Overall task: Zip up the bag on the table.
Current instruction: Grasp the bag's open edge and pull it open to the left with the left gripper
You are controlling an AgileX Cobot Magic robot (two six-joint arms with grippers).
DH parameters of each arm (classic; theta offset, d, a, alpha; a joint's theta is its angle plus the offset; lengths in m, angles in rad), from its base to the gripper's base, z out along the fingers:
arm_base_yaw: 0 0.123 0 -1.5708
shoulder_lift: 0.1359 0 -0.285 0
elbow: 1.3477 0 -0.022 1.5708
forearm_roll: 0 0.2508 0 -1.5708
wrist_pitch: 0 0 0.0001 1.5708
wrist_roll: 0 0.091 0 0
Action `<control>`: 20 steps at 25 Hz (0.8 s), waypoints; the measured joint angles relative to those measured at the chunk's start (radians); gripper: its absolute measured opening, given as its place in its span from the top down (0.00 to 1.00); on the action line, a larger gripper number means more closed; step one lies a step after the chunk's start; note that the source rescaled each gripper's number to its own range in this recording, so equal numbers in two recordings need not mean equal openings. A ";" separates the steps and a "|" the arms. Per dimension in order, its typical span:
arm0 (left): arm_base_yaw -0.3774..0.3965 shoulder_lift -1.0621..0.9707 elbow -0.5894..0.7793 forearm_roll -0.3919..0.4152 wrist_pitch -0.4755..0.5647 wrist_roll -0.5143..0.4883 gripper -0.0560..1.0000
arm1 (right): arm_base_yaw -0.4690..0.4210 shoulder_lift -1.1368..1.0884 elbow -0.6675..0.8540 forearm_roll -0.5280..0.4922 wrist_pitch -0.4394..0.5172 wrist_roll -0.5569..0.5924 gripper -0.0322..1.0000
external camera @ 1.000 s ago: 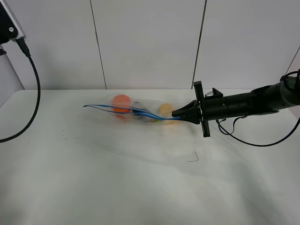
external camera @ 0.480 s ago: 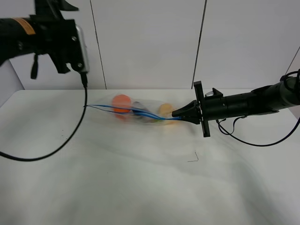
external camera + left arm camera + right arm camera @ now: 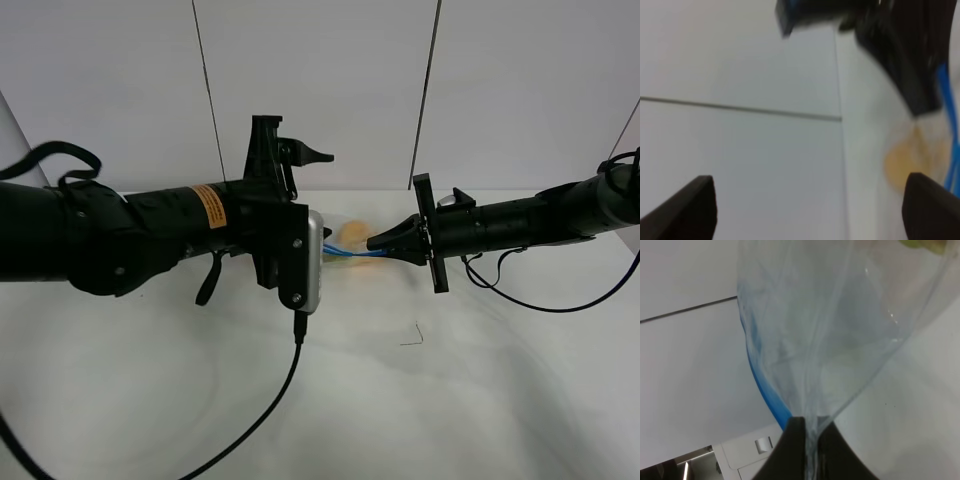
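Observation:
The clear bag point(image 3: 347, 250) lies on the white table point(image 3: 470, 400); only its right end, a yellow fruit point(image 3: 352, 235) and a bit of blue zipper strip point(image 3: 345, 254) show, since my left arm covers the other end. My right gripper point(image 3: 376, 243) is shut on the bag's right end. In the right wrist view its fingers point(image 3: 799, 447) pinch the clear plastic point(image 3: 840, 340) next to the blue strip point(image 3: 762, 390). My left gripper point(image 3: 300, 210) hovers open and empty just left of the bag's visible end. The left wrist view point(image 3: 810, 215) shows its fingertips wide apart, with the fruit point(image 3: 902, 160) beyond.
A black cable point(image 3: 265, 410) hangs from the left wrist over the table's front. A small dark mark point(image 3: 413, 338) lies on the table below the right gripper. White wall panels point(image 3: 320, 80) stand behind the table.
My left arm has swung in from the upper left to the middle and now covers most of the bag. The right gripper and the bag's right end have not moved.

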 joint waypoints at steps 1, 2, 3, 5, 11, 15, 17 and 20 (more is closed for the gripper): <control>-0.001 0.021 0.003 0.000 -0.031 -0.027 0.03 | 0.000 0.000 0.000 0.000 0.000 0.000 0.97; -0.001 0.037 0.005 0.000 -0.050 -0.053 0.03 | 0.000 0.000 0.000 0.000 0.000 0.000 0.97; -0.001 0.055 0.005 0.000 -0.069 -0.076 0.03 | 0.000 0.000 0.000 0.000 0.000 0.000 0.97; -0.001 0.086 0.005 0.001 -0.106 -0.119 0.03 | 0.000 0.000 0.000 0.000 0.000 0.000 0.97; -0.001 0.184 0.005 0.079 -0.201 -0.229 0.03 | 0.000 0.000 0.000 0.000 0.000 0.000 0.97; -0.001 0.255 0.005 0.138 -0.285 -0.256 0.03 | 0.000 0.000 0.000 0.000 0.000 0.000 0.97; -0.001 0.282 0.004 0.142 -0.315 -0.260 0.03 | 0.000 0.000 0.000 0.000 0.000 0.000 0.97; -0.001 0.318 0.004 0.145 -0.351 -0.260 0.03 | 0.000 0.000 0.000 0.000 0.000 0.000 0.97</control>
